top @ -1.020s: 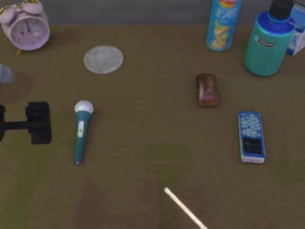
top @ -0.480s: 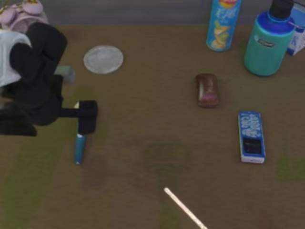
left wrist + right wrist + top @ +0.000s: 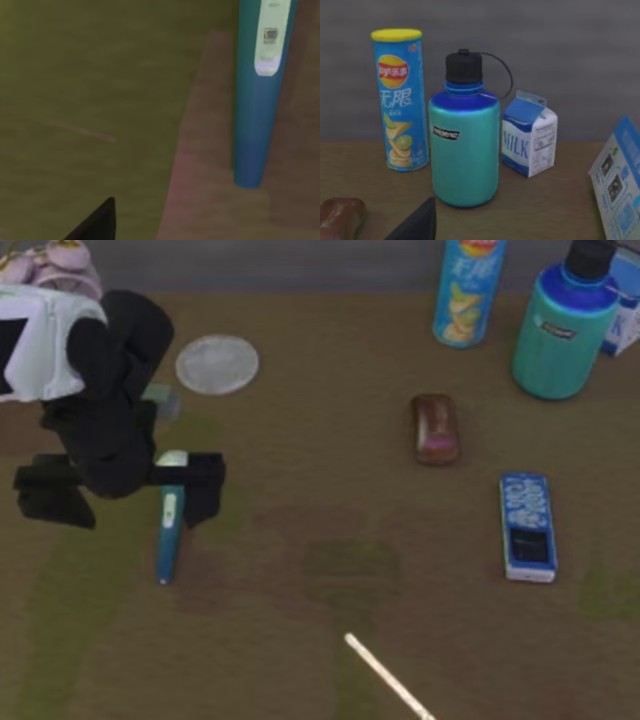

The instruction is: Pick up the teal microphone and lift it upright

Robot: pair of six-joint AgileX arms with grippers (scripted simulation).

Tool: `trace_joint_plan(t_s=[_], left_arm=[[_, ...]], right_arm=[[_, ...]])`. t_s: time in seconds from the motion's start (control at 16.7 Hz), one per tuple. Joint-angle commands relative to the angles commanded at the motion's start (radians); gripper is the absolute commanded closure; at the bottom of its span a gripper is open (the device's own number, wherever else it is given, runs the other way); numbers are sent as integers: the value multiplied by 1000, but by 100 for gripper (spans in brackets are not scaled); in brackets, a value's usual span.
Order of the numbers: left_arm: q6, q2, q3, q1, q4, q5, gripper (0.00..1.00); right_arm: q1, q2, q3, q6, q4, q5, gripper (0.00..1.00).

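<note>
The teal microphone [image 3: 168,532] lies flat at the table's left, with its handle toward the front edge and its silver-white head [image 3: 172,458] peeking out beside the arm. My left gripper [image 3: 203,490] hovers open above the upper handle, just left of it, holding nothing. In the left wrist view the microphone's handle and white switch [image 3: 257,100] run along one side, apart from the one black fingertip [image 3: 97,222] that shows. My right arm is out of the top view; its wrist view shows one dark fingertip [image 3: 417,222] with nothing in the gripper.
Behind the left arm are a pink alarm clock [image 3: 60,260] and a round grey disc [image 3: 217,364]. A chips can [image 3: 468,290], big teal bottle [image 3: 560,330] and milk carton [image 3: 529,135] stand at back right. A brown loaf [image 3: 435,428], blue-and-white remote [image 3: 527,525] and white stick [image 3: 390,677] lie nearby.
My left arm has swung in from the table's left edge and now hangs over the microphone's upper part, hiding much of the clock. The microphone has not moved.
</note>
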Motion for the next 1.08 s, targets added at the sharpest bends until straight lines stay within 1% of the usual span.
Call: trace_joint_plan(t_s=[0.24, 0.66, 0.78, 0.96, 1.08], left_arm=[[4, 26, -18, 4, 41, 1, 0], [12, 214, -108, 8, 328, 2, 0], [12, 237, -119, 9, 356, 3, 0], [12, 238, -119, 9, 357, 3, 0], [12, 238, -119, 9, 357, 3, 15]], right_arm=[[0, 0, 0, 0, 0, 0, 0], [0, 0, 0, 0, 0, 0, 0], [0, 0, 0, 0, 0, 0, 0], [0, 0, 0, 0, 0, 0, 0], [0, 0, 0, 0, 0, 0, 0]])
